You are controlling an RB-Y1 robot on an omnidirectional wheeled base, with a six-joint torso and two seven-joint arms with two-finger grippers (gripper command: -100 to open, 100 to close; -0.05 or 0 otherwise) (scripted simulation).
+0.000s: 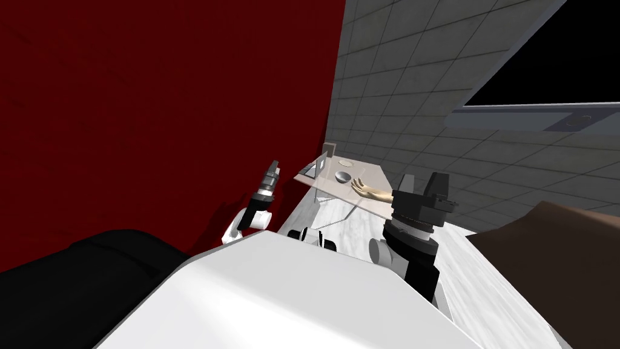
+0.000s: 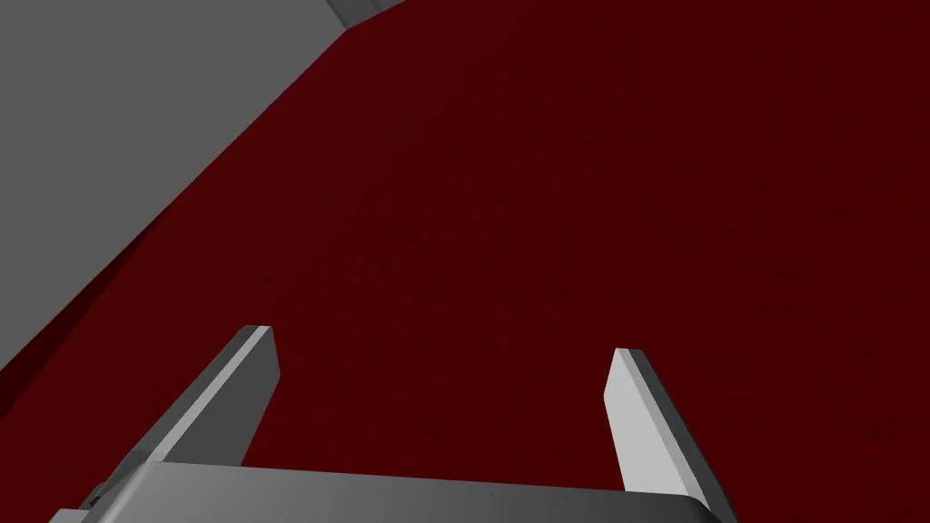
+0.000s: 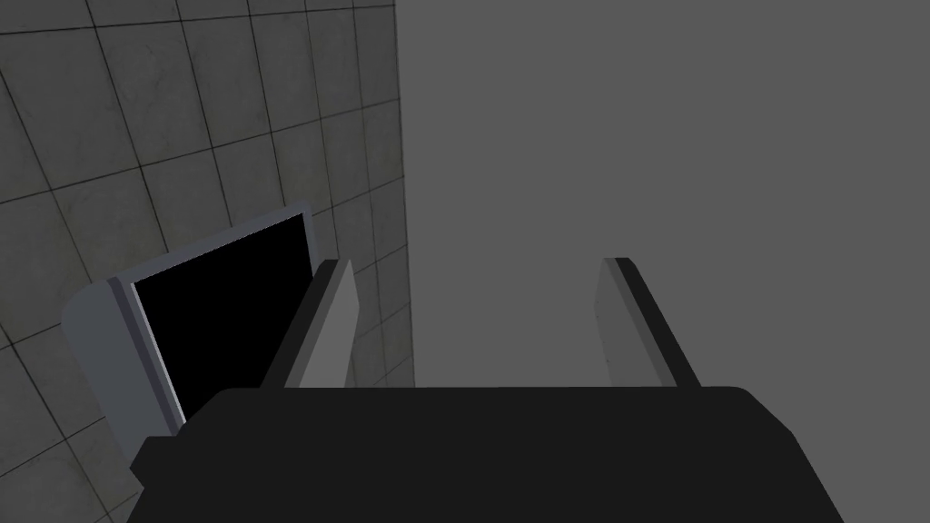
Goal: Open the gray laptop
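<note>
Head view: a pale desk (image 1: 370, 177) stands ahead of the robot against a grey tiled wall, beside a dark red wall. The gray laptop (image 1: 319, 165) sits at the desk's left edge, beyond both arms and between them, closer to the left pincer (image 1: 273, 169) than to the right pincer (image 1: 422, 182). It is too small to tell how far its lid is raised. A bowl (image 1: 343, 176) lies just beside the laptop.

In the left wrist view, the left pincer (image 2: 445, 340) has its fingers spread wide and empty, facing the red wall. The right pincer (image 3: 472, 263) is likewise spread and empty.

Judging by this, the task is barely begun. Neither pincer is near the laptop, so the approach, the contact with the lid and the lifting all remain.
</note>
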